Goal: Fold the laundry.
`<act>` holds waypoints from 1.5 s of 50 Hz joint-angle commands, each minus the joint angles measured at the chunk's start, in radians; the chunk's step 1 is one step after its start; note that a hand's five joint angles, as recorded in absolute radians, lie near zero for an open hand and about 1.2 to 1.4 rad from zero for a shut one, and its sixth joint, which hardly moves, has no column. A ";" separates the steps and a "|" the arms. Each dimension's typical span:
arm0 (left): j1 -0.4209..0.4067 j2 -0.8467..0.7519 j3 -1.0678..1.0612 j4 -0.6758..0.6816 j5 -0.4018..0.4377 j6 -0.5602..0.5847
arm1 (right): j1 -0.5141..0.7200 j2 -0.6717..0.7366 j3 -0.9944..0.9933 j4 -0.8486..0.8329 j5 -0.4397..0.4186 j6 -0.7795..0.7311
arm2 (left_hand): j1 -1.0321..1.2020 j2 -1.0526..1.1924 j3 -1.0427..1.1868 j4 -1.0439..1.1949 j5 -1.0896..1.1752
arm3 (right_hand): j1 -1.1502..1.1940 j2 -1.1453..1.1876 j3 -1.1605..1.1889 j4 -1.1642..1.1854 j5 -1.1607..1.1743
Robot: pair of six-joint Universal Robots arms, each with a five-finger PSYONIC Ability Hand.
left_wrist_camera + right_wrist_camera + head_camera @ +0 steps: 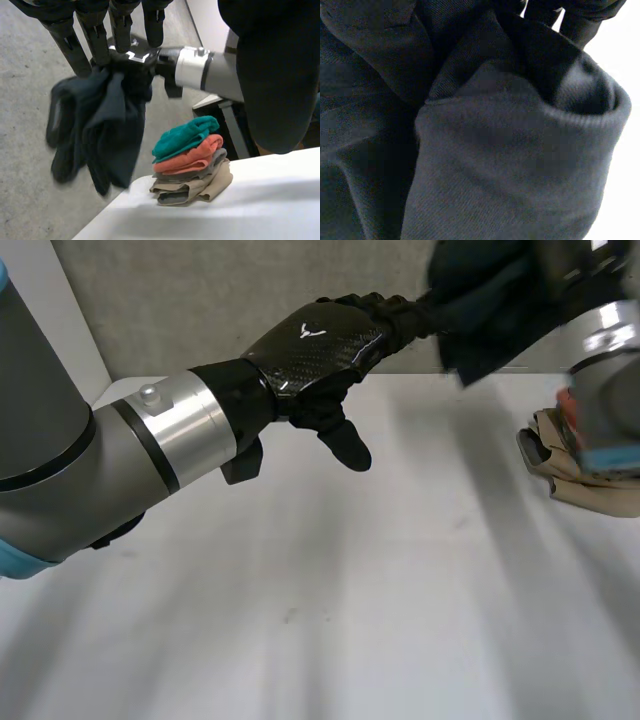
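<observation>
Above the floor (25, 190) just past the counter's (260, 200) corner, a dark garment (107, 135) hangs bunched and limp, its top gathered at the tips of the left hand's fingers (100, 35) and its folds dropping well below them. Those fingers are straight and spread, their tips resting in the cloth without curling round it. Across from them the right hand (137, 56) meets the same bunched top, its fingers closed into the fabric so that the garment hangs from it. From the head camera the garment (490, 300) is a dark mass high at the far right, with the left hand (315, 345) stretched out level toward it, back upward, its fingers reaching the cloth and the thumb (345, 445) pointing down, apart from it. The right arm (610, 340) comes in beside the cloth. The right wrist camera looks straight into the garment (470, 165) and shows a ribbed cuff (580, 107) turned open. The left wrist camera alone makes out the pile of folded clothes (192, 165) on the counter's corner, teal on top, then orange, grey and tan; the head camera catches that pile (590, 475) at the counter's (300, 620) right edge, partly behind the right arm.
</observation>
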 commanded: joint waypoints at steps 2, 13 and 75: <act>-0.006 0.010 -0.030 0.003 0.002 -0.001 | -0.315 0.004 -0.075 -0.009 -0.153 0.158 | 0.027 0.012 0.006 0.015 -0.003 | 0.334 0.222 0.219 0.197 0.284; -0.009 -0.010 -0.061 0.004 0.002 0.008 | -0.573 0.325 -0.078 -0.224 -0.503 0.390 | 0.027 0.012 0.006 0.015 -0.003 | 0.334 0.222 0.219 0.197 0.284; 0.104 0.187 -0.099 0.021 -0.500 -0.040 | -0.310 -0.469 0.412 0.411 -0.144 0.257 | 0.007 -0.008 -0.014 -0.005 -0.024 | -0.888 -1.000 -1.002 -1.025 -0.937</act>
